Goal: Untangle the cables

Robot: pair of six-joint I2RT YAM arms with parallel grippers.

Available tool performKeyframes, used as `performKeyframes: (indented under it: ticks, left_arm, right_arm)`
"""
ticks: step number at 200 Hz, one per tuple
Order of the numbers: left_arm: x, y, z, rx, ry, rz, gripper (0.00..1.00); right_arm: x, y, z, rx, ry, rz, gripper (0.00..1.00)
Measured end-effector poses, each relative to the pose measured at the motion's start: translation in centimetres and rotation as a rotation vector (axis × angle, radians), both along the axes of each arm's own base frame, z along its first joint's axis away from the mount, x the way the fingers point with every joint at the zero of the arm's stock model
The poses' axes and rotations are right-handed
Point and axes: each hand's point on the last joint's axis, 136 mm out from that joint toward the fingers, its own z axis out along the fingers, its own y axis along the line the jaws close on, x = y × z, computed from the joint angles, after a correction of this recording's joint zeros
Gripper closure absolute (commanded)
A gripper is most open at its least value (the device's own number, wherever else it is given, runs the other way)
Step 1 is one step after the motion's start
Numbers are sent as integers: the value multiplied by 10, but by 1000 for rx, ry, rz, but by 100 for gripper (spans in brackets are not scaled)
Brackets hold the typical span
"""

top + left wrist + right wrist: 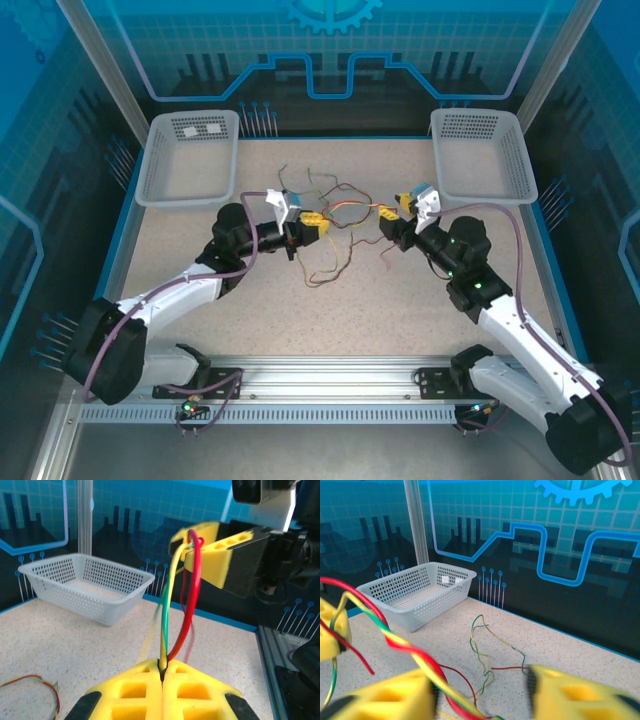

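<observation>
Two arms meet over the middle of the table [350, 330]. Two white baskets stand at its far corners, the left basket [185, 195] and the right basket [480, 190]. The left tool [162, 675] is pinched tight on the cables [189, 605]. Three strands, yellow, green and red, rise from its tips to the right tool [482, 692], whose two fingers stand apart with strands draped across them. Looser loops lie on the table between the tools.

No text, label or number can be read
</observation>
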Motion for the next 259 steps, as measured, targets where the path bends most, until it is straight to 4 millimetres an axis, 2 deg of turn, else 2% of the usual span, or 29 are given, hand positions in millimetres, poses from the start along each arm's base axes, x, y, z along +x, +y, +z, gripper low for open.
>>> performKeyframes:
  ticks: [27, 51, 56, 74, 81, 97, 122, 168, 180, 207, 224, 259]
  left_arm:
    - [4, -13, 8, 47, 2, 40, 100]
    - [4, -16, 21, 58, -26, 78, 100]
    - [5, -15, 23, 59, -29, 88, 100]
    - [9, -14, 25, 64, -29, 113, 100]
    - [10, -14, 25, 69, -26, 119, 100]
    - [11, -13, 22, 78, -20, 126, 100]
    - [12, -14, 20, 98, -18, 129, 100]
    - [6, -21, 24, 116, -44, 102, 100]
    - [5, -22, 24, 123, -50, 93, 100]
    - [0, -26, 19, 140, -54, 71, 100]
    - [-2, -29, 17, 148, -56, 61, 100]
    - [-4, -31, 12, 163, -54, 49, 100]
  right_arm:
    - [6, -4, 0, 3, 27, -36, 19]
    - [3, -13, 10, 27, 10, -76, 17]
    - [1, -15, 14, 31, 1, -82, 11]
    - [-11, -21, 34, 55, -60, -88, 9]
    - [-17, -23, 42, 60, -88, -81, 1]
    - [-31, -21, 56, 52, -149, -40, 0]
    - [-45, -12, 61, 8, -203, 38, 0]
    - [-51, 27, 42, -159, -208, 197, 8]
    - [-50, 36, 42, -192, -220, 223, 12]
    - [-50, 50, 50, -242, -264, 258, 14]
    - [-51, 56, 56, -272, -290, 277, 19]
    - [-46, 64, 66, -324, -317, 295, 39]
